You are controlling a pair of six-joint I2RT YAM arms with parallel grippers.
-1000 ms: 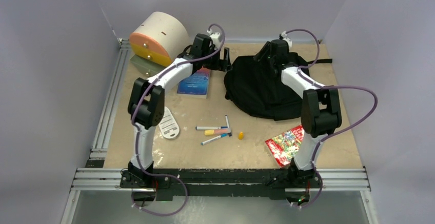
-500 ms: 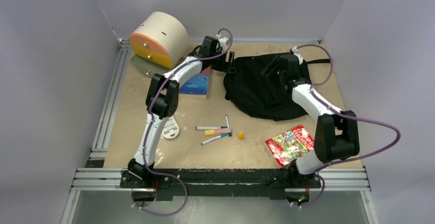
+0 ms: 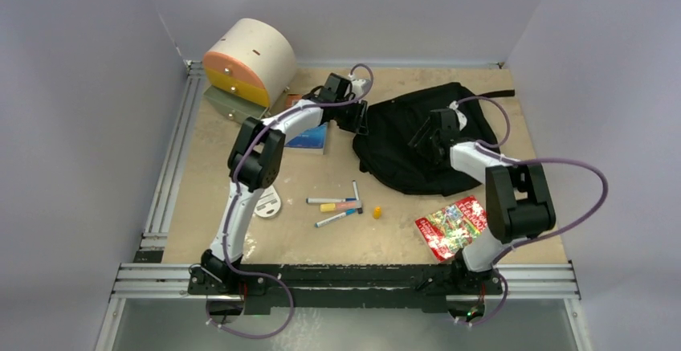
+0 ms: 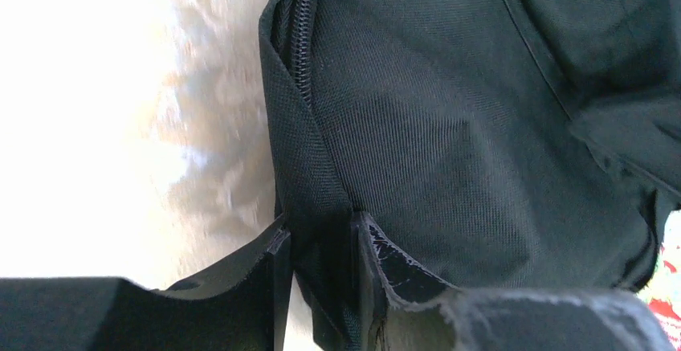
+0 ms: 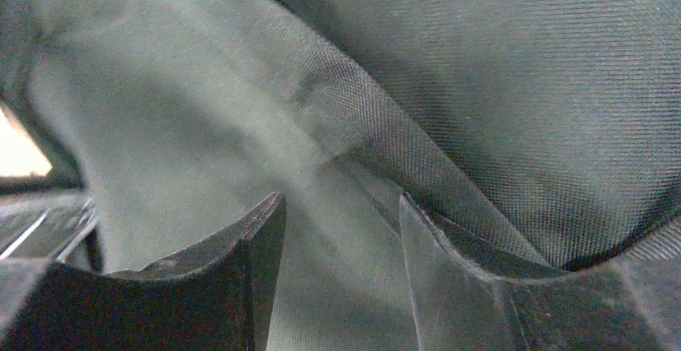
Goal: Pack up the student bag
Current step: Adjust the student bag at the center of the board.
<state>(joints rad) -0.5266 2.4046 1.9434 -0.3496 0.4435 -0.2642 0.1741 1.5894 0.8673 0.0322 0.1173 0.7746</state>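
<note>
The student bag (image 3: 405, 154), a big black fabric backpack, lies at the back right of the table, one strap reaching toward the right wall. My left gripper (image 3: 359, 118) is at its left edge. In the left wrist view the left gripper (image 4: 321, 226) is shut on a fold of the bag (image 4: 450, 126) just below a zipper (image 4: 301, 30). My right gripper (image 3: 426, 136) is down on the bag's middle. In the right wrist view the right gripper (image 5: 340, 200) stands open, with the bag's cloth (image 5: 522, 70) filling the gap between its fingers.
A cream-and-orange drawer box (image 3: 245, 58) stands at the back left, and a blue book (image 3: 309, 136) lies under my left arm. Markers (image 3: 337, 206) and a small yellow piece (image 3: 377, 212) lie mid-table. Nearer the front lie a white tag (image 3: 263, 201) and a red printed booklet (image 3: 450, 224).
My left gripper came down to the bag's edge and closed on its cloth. My right arm drew back from the bag's far side to its middle. The bag's shape shifted.
</note>
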